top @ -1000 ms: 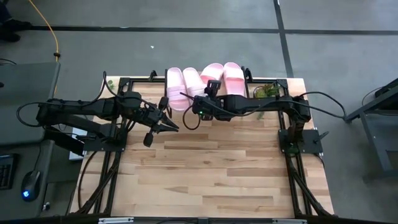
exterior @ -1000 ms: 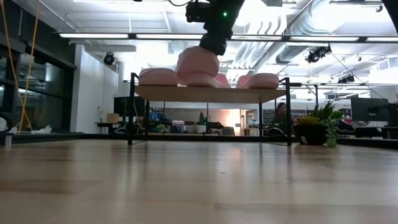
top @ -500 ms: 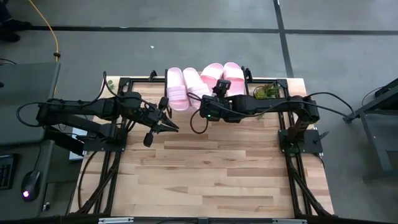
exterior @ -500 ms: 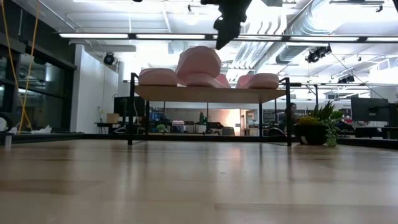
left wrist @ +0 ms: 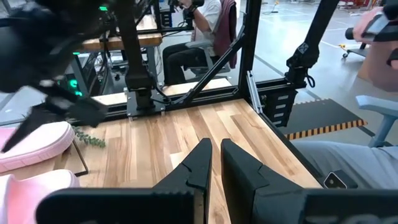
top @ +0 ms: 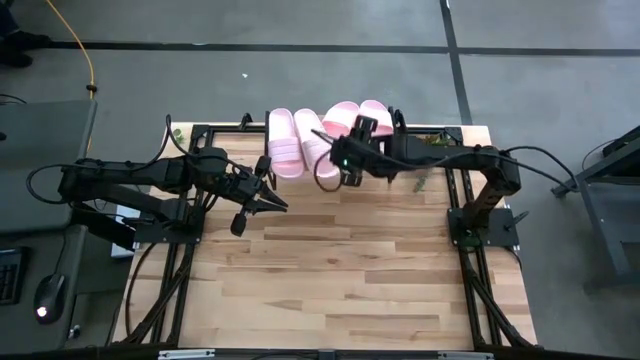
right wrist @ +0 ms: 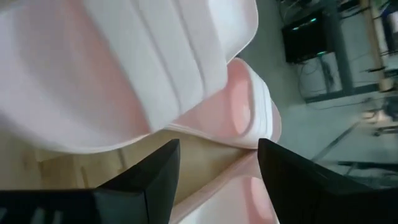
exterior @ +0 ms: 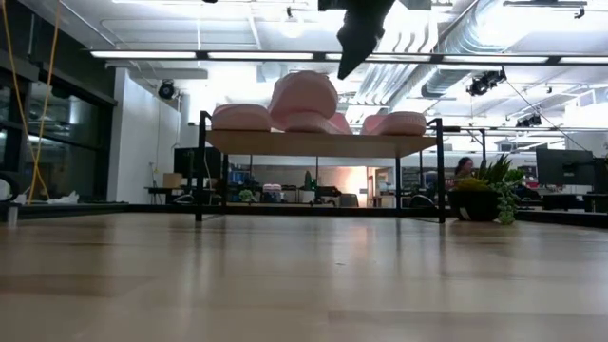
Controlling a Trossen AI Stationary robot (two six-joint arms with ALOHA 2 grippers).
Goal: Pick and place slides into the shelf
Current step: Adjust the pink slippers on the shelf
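Across the wooden table (top: 330, 270) the shelf (exterior: 318, 142) carries all four slides (top: 283, 140), one tilted atop its neighbours. My right pincer (right wrist: 217, 168), clamped on that one a second ago, is now apart and empty, lifting clear. My left pincer (left wrist: 214, 163) waits nearly together. Placing looks nearly finished.

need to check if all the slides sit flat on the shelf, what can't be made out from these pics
- High view: the right gripper and its arm cover part of the slides and the right part of the shelf, so how the middle slides overlap is hidden.
- Low view: one slide rides higher than the rest, but whether it leans on a neighbour cannot be told from edge-on.
- Right wrist view: too close; the slides fill the picture and run off its edges.
- Left wrist view: the picture's edge crops the slides.
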